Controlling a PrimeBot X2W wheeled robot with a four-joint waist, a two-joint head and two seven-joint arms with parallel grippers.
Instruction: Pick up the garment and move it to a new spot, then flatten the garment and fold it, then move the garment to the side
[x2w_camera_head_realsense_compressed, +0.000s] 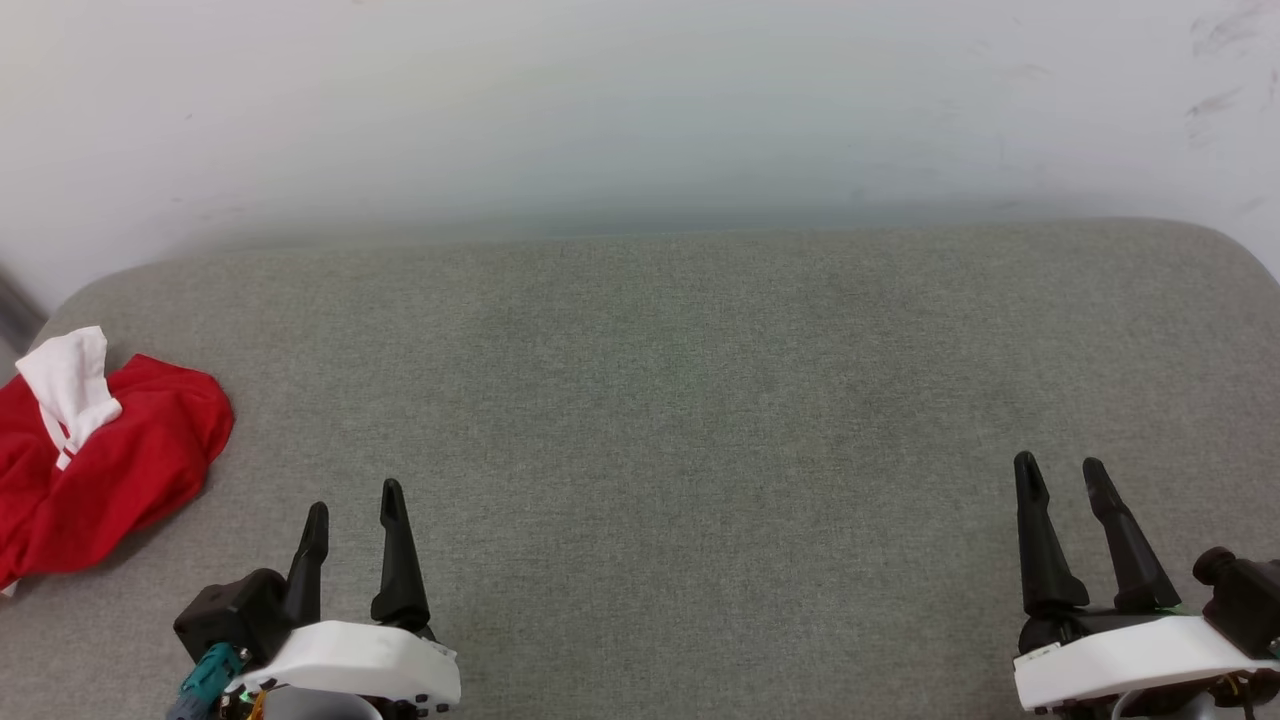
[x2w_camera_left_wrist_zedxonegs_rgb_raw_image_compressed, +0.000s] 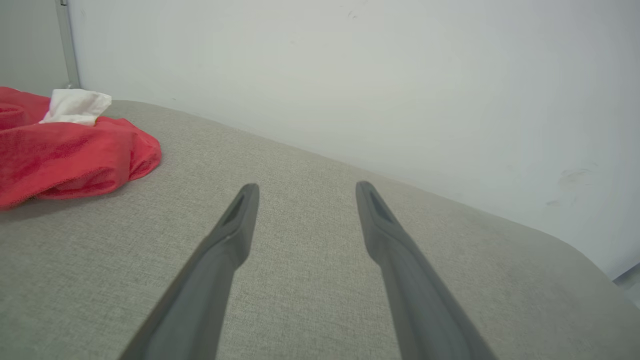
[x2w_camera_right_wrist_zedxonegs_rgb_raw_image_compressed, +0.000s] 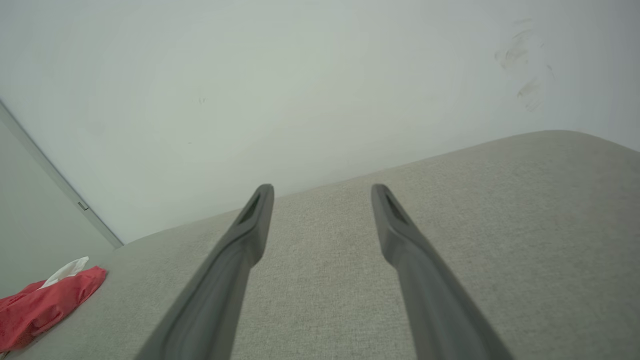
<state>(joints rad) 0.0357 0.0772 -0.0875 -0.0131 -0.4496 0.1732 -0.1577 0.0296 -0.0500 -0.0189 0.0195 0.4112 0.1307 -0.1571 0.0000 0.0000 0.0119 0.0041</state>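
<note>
**Both claws spread and empty; jersey heaped at the far left**

Nearest the head camera, the left gripper (x2w_camera_head_realsense_compressed: 354, 497) hovers well above the grey cushion (x2w_camera_head_realsense_compressed: 680, 400), its two dark fingers spread apart with nothing between them.

At the far left edge lies the garment (x2w_camera_head_realsense_compressed: 130, 470), a crumpled red heap with a white sleeve (x2w_camera_head_realsense_compressed: 70, 385) bunched on top. It rests on the cushion's rounded left end, to the left of the left gripper and apart from it. The broad middle of the cushion runs bare across to the right gripper (x2w_camera_head_realsense_compressed: 1058, 461), which is likewise spread and holding nothing, well apart from the cloth. A pale wall (x2w_camera_head_realsense_compressed: 640, 100) stands behind.

The pick-up has not begun. The left arm looks best placed. It should probably swing left, come down on a raised red fold rather than the loose sleeve, and close on cloth alone without nipping the cushion. Then it can lift clear and carry towards the open middle.

The heap is cut off by the head view's left edge, so its full extent is unknown. No number shows. Collar, hem and front cannot be told apart in the bunching.
</note>
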